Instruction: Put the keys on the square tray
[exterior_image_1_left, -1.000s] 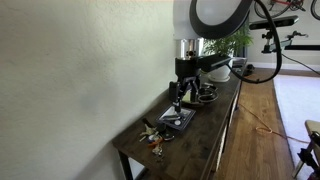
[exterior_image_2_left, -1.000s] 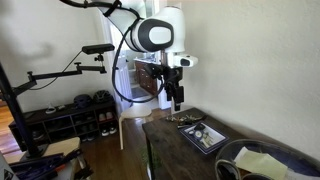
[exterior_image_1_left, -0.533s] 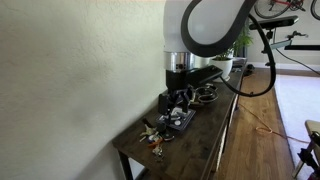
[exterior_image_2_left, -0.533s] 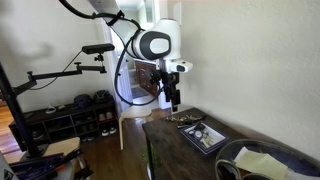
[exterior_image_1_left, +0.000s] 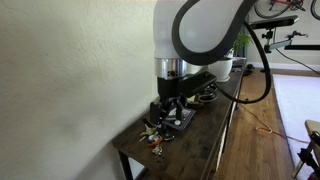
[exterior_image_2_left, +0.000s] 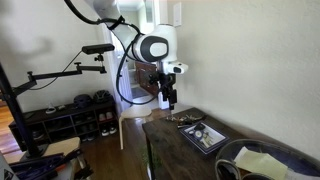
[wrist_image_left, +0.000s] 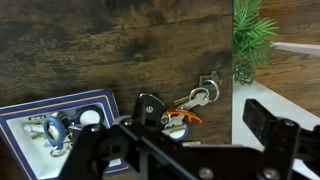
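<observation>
Wrist view is showing the keys (wrist_image_left: 178, 108) lying on the dark wooden table (wrist_image_left: 100, 40) at frame centre, just above the gripper (wrist_image_left: 187, 142), whose jaws are standing wide apart and gripping nothing. The bunch is stretching from a black fob up-right to silver keys. The square tray (wrist_image_left: 20, 112) is sitting lower left, just beside it. Gripper parts are hiding the tray's lower edge.

No words or numbers can be read. Among the keys (wrist_image_left: 172, 115), just above the fingers (wrist_image_left: 100, 150) in the wrist view, a black fob bears a small round emblem (wrist_image_left: 148, 101), too blurred to name.
</observation>
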